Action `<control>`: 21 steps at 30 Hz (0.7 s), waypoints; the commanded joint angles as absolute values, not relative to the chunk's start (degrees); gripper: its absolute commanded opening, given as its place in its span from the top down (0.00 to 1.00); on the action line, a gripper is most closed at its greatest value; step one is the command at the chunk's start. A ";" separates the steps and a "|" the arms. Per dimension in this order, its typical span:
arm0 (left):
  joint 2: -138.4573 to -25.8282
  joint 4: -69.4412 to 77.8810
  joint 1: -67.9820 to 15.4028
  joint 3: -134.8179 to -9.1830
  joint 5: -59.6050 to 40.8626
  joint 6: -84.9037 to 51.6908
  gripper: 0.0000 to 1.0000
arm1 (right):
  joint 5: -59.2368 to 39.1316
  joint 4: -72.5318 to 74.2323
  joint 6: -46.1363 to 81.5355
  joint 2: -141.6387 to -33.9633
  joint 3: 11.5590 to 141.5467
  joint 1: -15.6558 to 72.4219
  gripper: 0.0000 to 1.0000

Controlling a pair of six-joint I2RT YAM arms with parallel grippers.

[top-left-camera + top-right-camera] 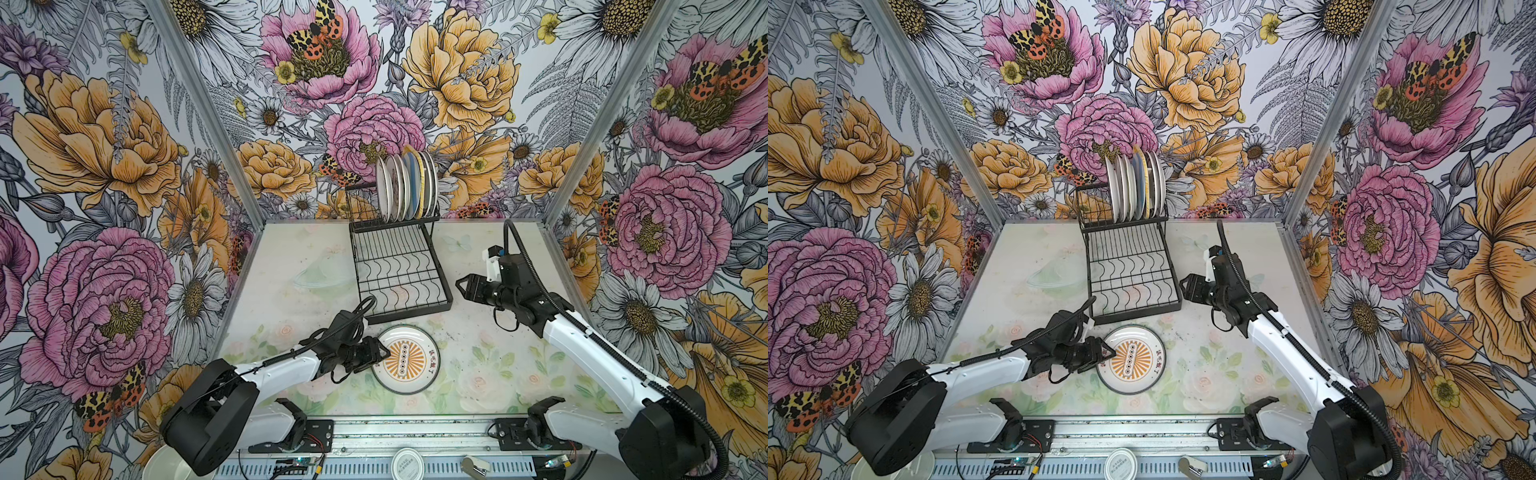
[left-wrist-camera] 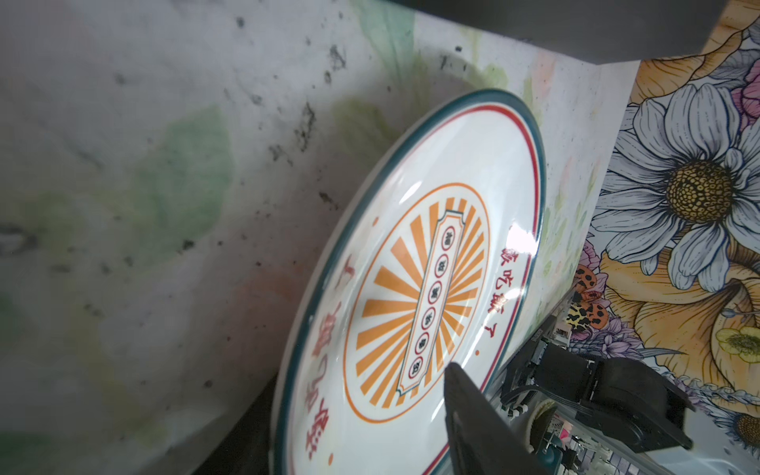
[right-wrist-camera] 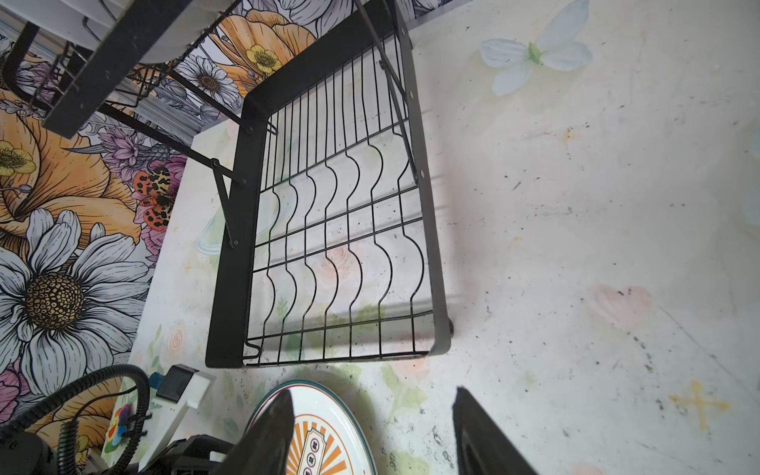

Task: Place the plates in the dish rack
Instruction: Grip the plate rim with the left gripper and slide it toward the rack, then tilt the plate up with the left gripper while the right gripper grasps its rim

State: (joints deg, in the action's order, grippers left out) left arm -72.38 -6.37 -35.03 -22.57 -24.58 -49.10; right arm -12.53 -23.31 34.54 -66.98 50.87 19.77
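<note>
A round white plate (image 1: 411, 365) (image 1: 1138, 365) with an orange sunburst and a dark green rim lies on the table just in front of the dish rack (image 1: 446, 291) (image 1: 1177, 286). My left gripper (image 1: 384, 353) (image 1: 1109, 353) is at the plate's left rim. In the left wrist view one finger (image 2: 464, 395) lies on the plate (image 2: 432, 230) and the other is under its rim, so the jaws are still open around it. Several plates (image 1: 405, 187) (image 1: 1136, 185) stand upright in the rack's raised tier. My right gripper (image 1: 459, 286) (image 3: 373, 392) hangs open and empty beside the rack's front right corner.
The rack's lower wavy-wire grid (image 3: 341, 230) holds nothing. A pale printed pattern (image 1: 322, 276) lies on the table left of the rack. Beyond the front rail sit a small round white lid (image 1: 409, 463) and a white bowl (image 1: 166, 465).
</note>
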 commanded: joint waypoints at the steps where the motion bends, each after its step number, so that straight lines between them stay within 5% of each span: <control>1: -74.52 -6.64 -35.38 -19.92 -23.64 -48.96 0.57 | -13.27 -22.20 34.63 -66.13 50.95 19.39 0.38; 11: -76.24 -5.27 -35.81 -20.33 -24.27 -48.33 1.00 | -13.62 -22.18 34.63 -66.18 50.71 19.15 0.38; 21: -73.40 -2.36 -36.71 -22.60 -26.87 -49.73 1.00 | -14.63 -22.20 34.89 -66.24 49.37 18.98 0.38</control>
State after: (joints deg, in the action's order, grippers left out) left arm -74.56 0.21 -35.81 -21.85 -28.05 -49.60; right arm -13.52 -23.24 34.72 -66.98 50.39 19.40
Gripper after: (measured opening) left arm 0.078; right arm 0.621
